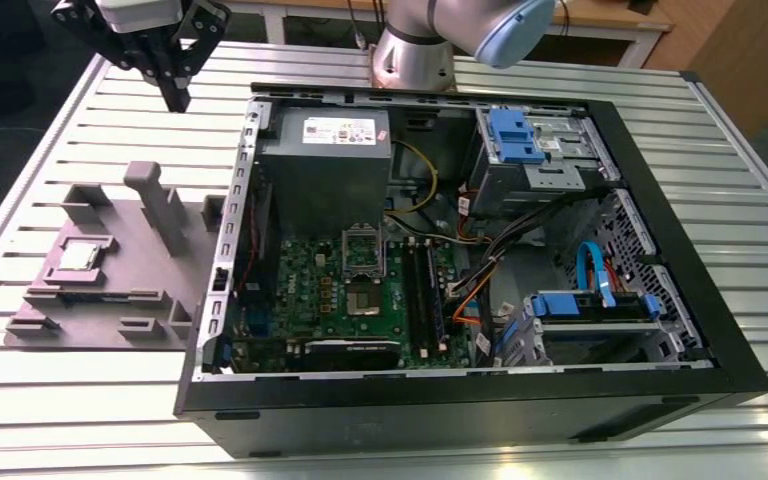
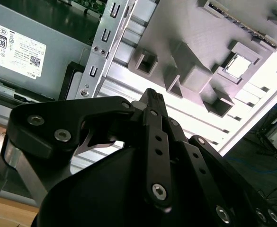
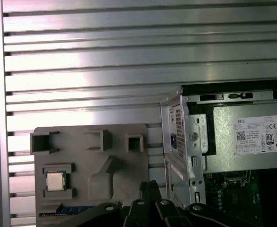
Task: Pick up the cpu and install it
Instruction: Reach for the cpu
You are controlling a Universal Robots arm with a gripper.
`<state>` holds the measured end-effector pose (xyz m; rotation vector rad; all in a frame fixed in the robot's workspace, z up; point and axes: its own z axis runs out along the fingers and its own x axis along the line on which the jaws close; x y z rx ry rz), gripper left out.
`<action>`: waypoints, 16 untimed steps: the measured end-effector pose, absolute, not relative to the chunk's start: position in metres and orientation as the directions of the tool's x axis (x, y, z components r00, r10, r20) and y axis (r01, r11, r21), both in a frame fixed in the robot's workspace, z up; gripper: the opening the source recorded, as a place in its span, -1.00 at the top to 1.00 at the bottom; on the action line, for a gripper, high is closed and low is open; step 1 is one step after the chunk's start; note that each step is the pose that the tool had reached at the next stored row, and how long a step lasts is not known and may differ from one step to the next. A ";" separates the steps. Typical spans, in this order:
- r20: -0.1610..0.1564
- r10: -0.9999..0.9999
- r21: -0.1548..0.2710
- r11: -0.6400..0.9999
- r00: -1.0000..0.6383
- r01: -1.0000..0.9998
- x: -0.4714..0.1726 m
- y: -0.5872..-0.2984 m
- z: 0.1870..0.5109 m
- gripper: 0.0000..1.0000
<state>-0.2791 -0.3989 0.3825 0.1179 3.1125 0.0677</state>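
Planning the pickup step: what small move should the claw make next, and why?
Probably shift across until above the small silvery square cpu. The black claw hangs shut and empty over the slatted metal table, well short of the grey plastic fixture where that chip lies in its recess, untouched.

cpu (image 1: 77, 256) in holder (image 1: 131, 278) recess; holder just beside computer case (image 1: 424, 400).

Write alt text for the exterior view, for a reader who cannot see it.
The cpu lies in a recess of a grey fixture on a slatted metal table, beside an open computer case with its motherboard exposed. The arm's black gripper, shut and holding nothing, hangs at the exterior view's upper left, apart from the fixture.
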 end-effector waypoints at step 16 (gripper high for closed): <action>-0.024 0.076 0.044 0.996 -0.997 0.075 -0.282 -0.399 0.382 0.80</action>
